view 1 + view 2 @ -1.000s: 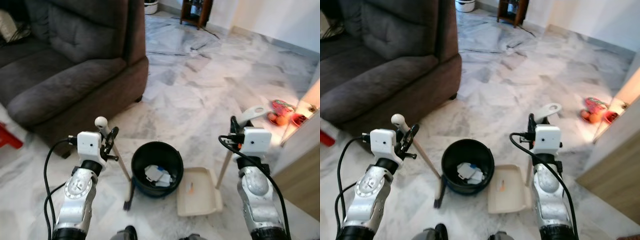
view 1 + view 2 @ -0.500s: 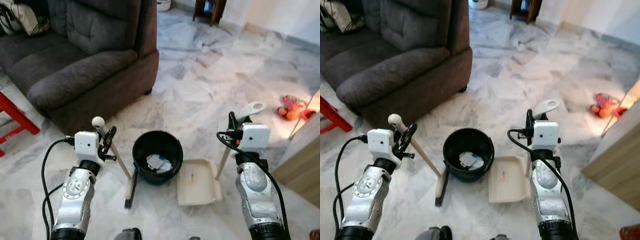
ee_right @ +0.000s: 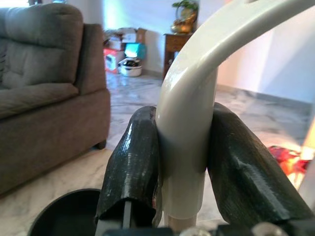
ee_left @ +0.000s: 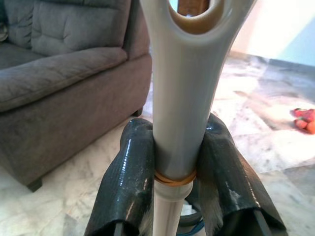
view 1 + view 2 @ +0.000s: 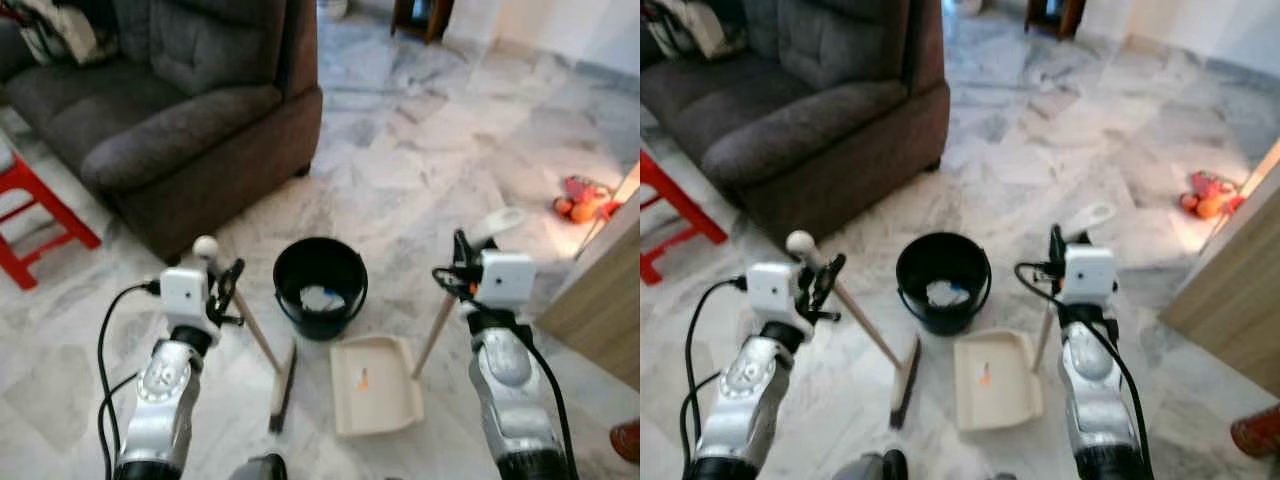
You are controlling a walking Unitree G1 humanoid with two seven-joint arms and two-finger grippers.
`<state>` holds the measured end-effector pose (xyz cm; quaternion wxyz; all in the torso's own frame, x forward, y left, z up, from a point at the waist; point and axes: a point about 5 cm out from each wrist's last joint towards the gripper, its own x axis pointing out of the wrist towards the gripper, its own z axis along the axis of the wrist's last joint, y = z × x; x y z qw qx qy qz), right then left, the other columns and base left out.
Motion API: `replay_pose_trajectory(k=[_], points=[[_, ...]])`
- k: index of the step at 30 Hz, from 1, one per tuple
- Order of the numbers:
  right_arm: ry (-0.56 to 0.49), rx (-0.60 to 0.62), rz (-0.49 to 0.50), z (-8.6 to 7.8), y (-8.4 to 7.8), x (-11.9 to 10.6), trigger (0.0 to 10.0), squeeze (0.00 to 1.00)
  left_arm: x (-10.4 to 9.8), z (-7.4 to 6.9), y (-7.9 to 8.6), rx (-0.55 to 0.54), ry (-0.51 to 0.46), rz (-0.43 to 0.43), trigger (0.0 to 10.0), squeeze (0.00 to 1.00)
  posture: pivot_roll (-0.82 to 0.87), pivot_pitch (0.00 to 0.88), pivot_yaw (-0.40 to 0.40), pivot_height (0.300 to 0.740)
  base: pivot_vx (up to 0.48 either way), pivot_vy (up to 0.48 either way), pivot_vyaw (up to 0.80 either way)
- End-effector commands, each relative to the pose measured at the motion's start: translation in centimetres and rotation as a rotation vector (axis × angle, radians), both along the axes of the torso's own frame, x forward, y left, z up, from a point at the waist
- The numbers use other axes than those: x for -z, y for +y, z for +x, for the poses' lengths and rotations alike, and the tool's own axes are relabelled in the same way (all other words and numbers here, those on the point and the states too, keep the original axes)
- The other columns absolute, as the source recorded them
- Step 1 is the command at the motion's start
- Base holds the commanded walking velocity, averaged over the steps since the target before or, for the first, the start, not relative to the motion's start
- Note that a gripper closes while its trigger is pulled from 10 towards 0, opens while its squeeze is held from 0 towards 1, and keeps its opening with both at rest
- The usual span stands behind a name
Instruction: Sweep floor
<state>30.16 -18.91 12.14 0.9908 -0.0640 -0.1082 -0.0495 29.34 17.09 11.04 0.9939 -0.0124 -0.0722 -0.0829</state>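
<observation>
My left gripper [image 5: 228,290] is shut on the wooden broom handle [image 5: 250,330], just below its white ball end. The broom head [image 5: 282,385] rests on the marble floor. My right gripper [image 5: 460,268] is shut on the pale upright handle [image 5: 440,325] of the cream dustpan [image 5: 372,398], which lies flat on the floor with a small orange scrap [image 5: 362,378] inside. A black bucket [image 5: 320,285] holding white scraps stands just beyond both tools. In the left wrist view the black fingers [image 4: 130,182] clamp a pale handle. The right wrist view shows the fingers [image 3: 133,167] gripping a cream handle.
A dark grey sofa [image 5: 180,120] stands at the far left, with a red stool [image 5: 40,220] beside it. Orange and red toys [image 5: 580,195] lie on the floor at the right. A wooden panel [image 5: 600,300] borders the right side, and a red cylindrical container sits low right.
The camera has pulled back and shifted. The broom head and dustpan now sit nearer to me, apart from the bucket; the dustpan has moved left, in front of it.
</observation>
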Motion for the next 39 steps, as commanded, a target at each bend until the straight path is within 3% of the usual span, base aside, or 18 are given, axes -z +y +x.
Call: replay_pose_trajectory(k=[1, 12, 21, 30, 36, 39], points=[[-0.042, 0.000, -0.011, 0.0, 0.0, -1.0, 10.0, 0.00, -0.8, 0.1, 0.2, -0.002, -0.043, 0.015, 10.0, 0.00, 0.02, 0.112, -0.014, 0.740, -0.251, 0.000, 0.00], [-0.018, 0.001, 0.039, -0.2, 0.9, -0.6, 10.0, 0.00, -0.8, 0.3, 0.3, -0.012, -0.038, 0.017, 10.0, 0.00, 0.01, 0.111, -0.013, 0.740, -0.022, 0.000, 0.00], [0.040, 0.058, 0.063, -0.4, 0.5, 0.6, 10.0, 0.00, -1.2, 0.5, 0.4, 0.001, -0.045, 0.032, 10.0, 0.00, 0.02, 0.105, 0.002, 0.740, 0.000, 0.000, 0.00], [0.051, 0.071, 0.079, -0.6, 0.5, 0.9, 10.0, 0.00, -1.2, 0.5, 0.3, 0.009, -0.045, 0.033, 10.0, 0.00, 0.02, 0.099, 0.008, 0.740, 0.000, 0.000, -0.44], [0.049, 0.099, 0.087, -0.8, -0.2, 0.9, 10.0, 0.00, -1.1, 0.6, -0.3, 0.021, -0.044, 0.025, 10.0, 0.00, -0.01, 0.101, 0.002, 0.740, 0.000, 0.000, -0.39], [0.031, 0.153, 0.101, -0.9, -1.4, 0.6, 10.0, 0.00, -1.0, 0.6, -0.8, 0.028, -0.043, 0.019, 10.0, 0.00, -0.03, 0.101, -0.003, 0.740, 0.000, 0.000, -0.79]])
